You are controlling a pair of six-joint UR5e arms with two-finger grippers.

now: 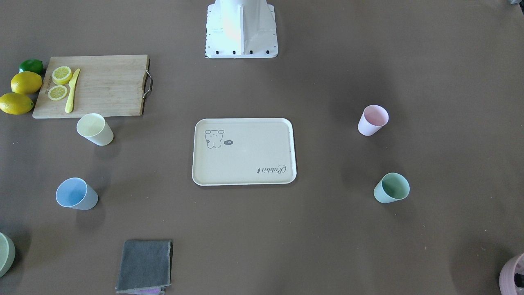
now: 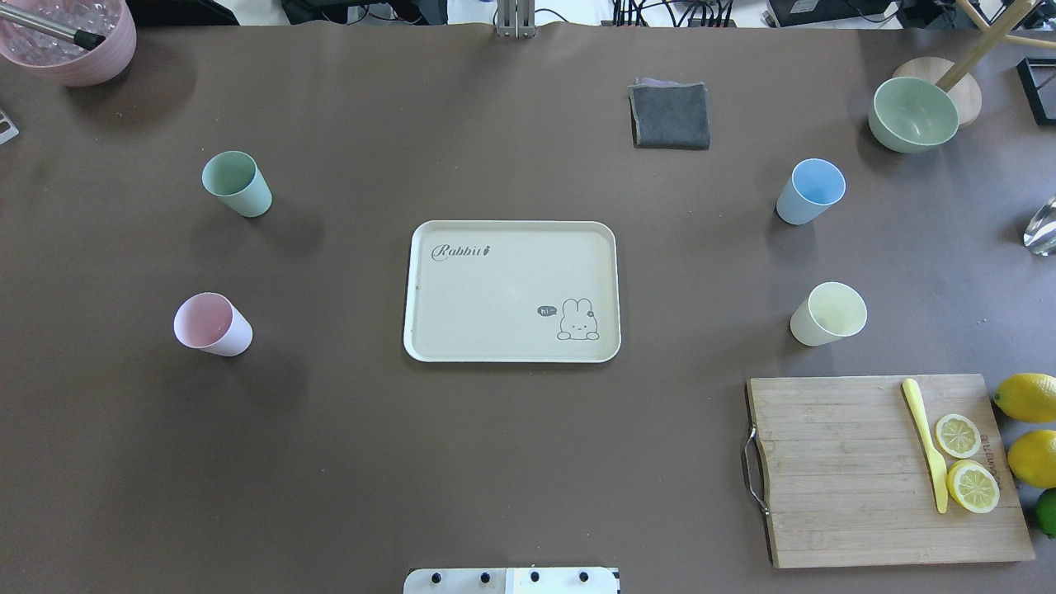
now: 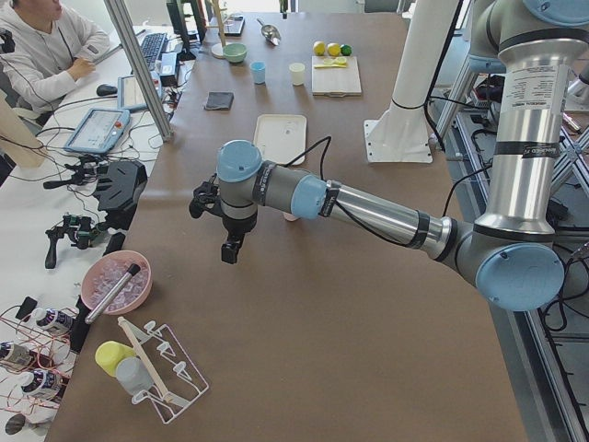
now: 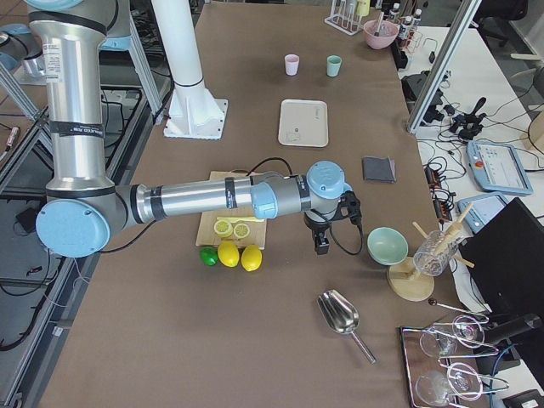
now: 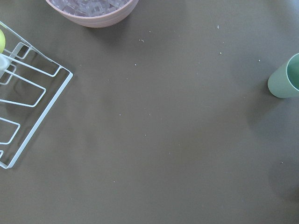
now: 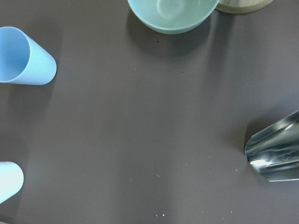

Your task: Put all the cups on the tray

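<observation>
The cream tray lies at the table's middle with nothing on it. All four cups stand upright on the table around it. The mint green cup and the pink cup are on its left. The light blue cup and the pale yellow cup are on its right. My left gripper hangs above the table beyond the green cup. My right gripper hangs beyond the blue cup. Both show only in side views, so I cannot tell if they are open or shut.
A wooden cutting board with lemon slices and a yellow knife lies at the near right, whole lemons beside it. A grey cloth, a green bowl and a metal scoop are at the far right. A mauve pot is far left, next to a wire rack.
</observation>
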